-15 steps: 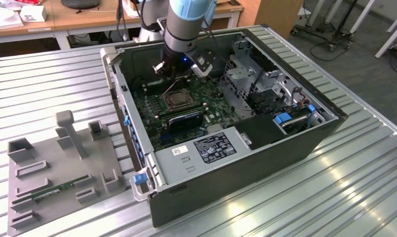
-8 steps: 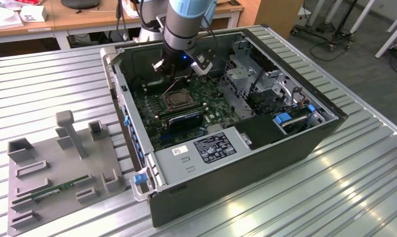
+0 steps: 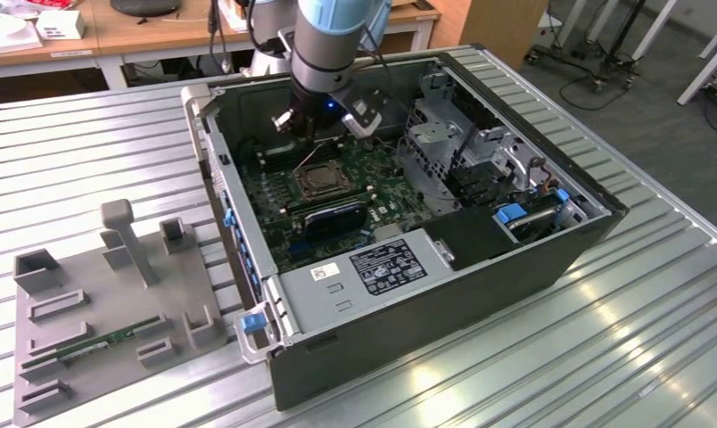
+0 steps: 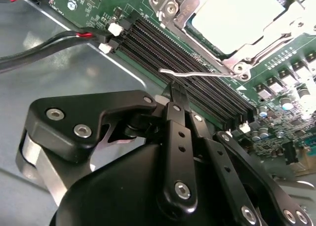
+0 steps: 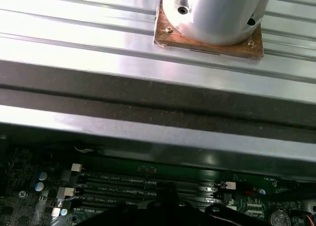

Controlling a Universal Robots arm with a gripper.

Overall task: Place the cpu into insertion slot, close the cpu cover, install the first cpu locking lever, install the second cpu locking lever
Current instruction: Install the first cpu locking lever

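Exterior view: an open computer case (image 3: 478,259) lies on its side on a ribbed metal table (image 3: 85,143), and the arm reaches down into it over the green motherboard (image 3: 371,169). The gripper (image 3: 315,134) hangs just beyond the insertion slot (image 3: 320,181), on the side toward the case's back wall. A thin locking lever (image 3: 309,156) stands raised at an angle, running from the slot's edge up toward the gripper. In the second wrist view the cpu (image 4: 236,19) lies flat in the insertion slot (image 4: 170,11), its pale top showing through the window of the cpu cover (image 4: 276,26), which lies down over it. The black fingers (image 4: 177,105) of the gripper (image 4: 177,90) are drawn together into a narrow tip right at the free end of the locking lever (image 4: 197,74), which juts out above the long black memory slots (image 4: 187,70) beside the socket; whether the tip actually pinches the wire I cannot tell. Away from the case, on the exterior view's left, a grey fixture tray (image 3: 97,312) sits on the table with a green memory stick (image 3: 109,341) lying in it.
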